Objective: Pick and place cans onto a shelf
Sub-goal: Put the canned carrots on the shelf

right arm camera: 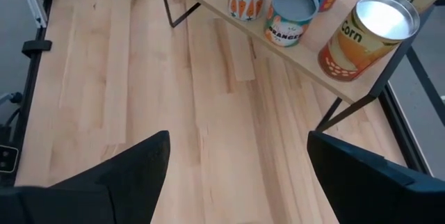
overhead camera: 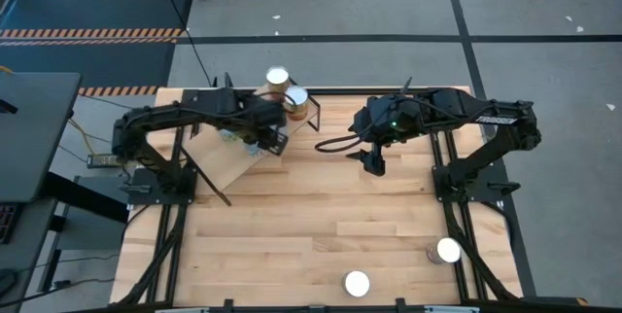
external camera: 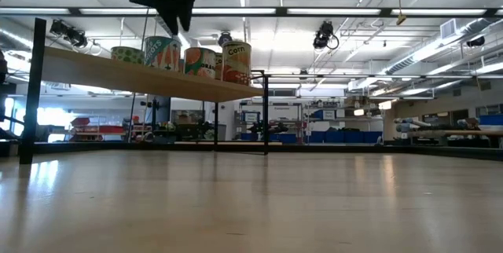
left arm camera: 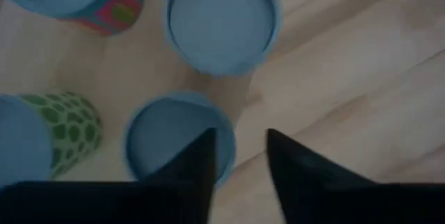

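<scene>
Leftward, the left end effector (overhead camera: 260,138) hangs over the shelf (overhead camera: 225,163), a tilted light-wood plank on black bracket legs at the far left of the counter (overhead camera: 311,226). Its fingers (left arm camera: 198,165) stand fairly close together, one over the rim of a can (left arm camera: 167,137) and the other off its side, over bare wood; they grip nothing. Around that can stand a green-patterned can (left arm camera: 59,130), a red-labelled can (left arm camera: 104,5) and another silver-topped can (left arm camera: 222,19), all near one another and near the plank's edge. At the shelf's far end, a corn can (right arm camera: 365,36) sits right at the corner, with an orange-labelled can (right arm camera: 290,19) and a carrot-patterned can (right arm camera: 247,1) just beside it. Further right, the right end effector (overhead camera: 373,162) hovers above open counter with its fingers spread wide and nothing between them, well apart from the shelf. Broad bare wood runs across the middle. Near the front edge stands a lone can (overhead camera: 357,283), and another can (overhead camera: 446,251) stands by the right rail.
</scene>
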